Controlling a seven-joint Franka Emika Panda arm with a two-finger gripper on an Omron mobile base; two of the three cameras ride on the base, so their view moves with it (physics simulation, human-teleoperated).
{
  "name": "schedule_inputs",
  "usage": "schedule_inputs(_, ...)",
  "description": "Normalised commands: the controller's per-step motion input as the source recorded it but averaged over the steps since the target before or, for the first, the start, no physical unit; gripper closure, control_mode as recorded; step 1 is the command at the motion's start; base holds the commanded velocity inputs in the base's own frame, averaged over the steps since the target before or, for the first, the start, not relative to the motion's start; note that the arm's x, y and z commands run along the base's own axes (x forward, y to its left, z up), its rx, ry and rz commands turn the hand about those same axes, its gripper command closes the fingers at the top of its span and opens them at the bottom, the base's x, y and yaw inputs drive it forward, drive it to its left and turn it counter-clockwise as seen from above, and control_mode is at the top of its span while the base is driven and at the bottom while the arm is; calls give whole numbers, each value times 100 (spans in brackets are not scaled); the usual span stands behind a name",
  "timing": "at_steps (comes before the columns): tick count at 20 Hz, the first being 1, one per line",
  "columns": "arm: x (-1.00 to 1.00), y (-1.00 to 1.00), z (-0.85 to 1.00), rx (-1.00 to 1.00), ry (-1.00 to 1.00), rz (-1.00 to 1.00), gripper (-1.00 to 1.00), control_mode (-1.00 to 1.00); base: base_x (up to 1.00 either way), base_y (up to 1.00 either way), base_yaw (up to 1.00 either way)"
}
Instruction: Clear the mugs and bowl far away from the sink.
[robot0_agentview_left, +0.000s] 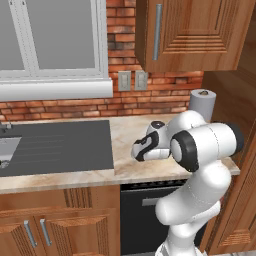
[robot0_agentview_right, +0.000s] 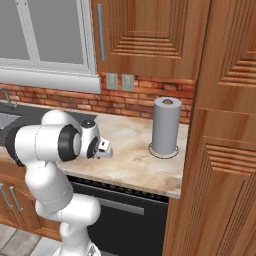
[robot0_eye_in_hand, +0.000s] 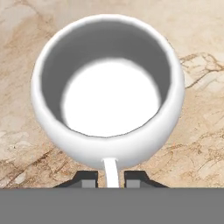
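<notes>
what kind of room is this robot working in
A rendered home kitchen, it seems: a marble-look counter with a dark sink unit under a window, wooden cabinets, a paper towel roll and a white mug.

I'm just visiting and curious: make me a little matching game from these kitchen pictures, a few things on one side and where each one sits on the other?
Things:
1. plain white mug
2. grey paper towel roll
3. dark grey sink unit

Places:
A. upright near the tall wooden cabinet
B. left end of the counter, under the window
C. on the marble counter, its handle between the pincer tips

Pairs: 1-C, 2-A, 3-B
</notes>
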Motion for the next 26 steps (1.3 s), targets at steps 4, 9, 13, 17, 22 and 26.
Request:
schedule_inputs(4,0,4,0,0,-8,0,100,-100,0,0,0)
schedule_inputs(9,-30,31,0,-5,-17,0,100,-100,0,0,0)
schedule_inputs(13,-40,23,13,-4,-15,0,100,-100,0,0,0)
schedule_inputs(17,-38,0,84,0,-11,0,100,-100,0,0,0)
schedule_inputs(22,-26,0,100,0,-2,0,100,-100,0,0,0)
schedule_inputs(26,-19,0,100,3,12,0,100,-100,0,0,0)
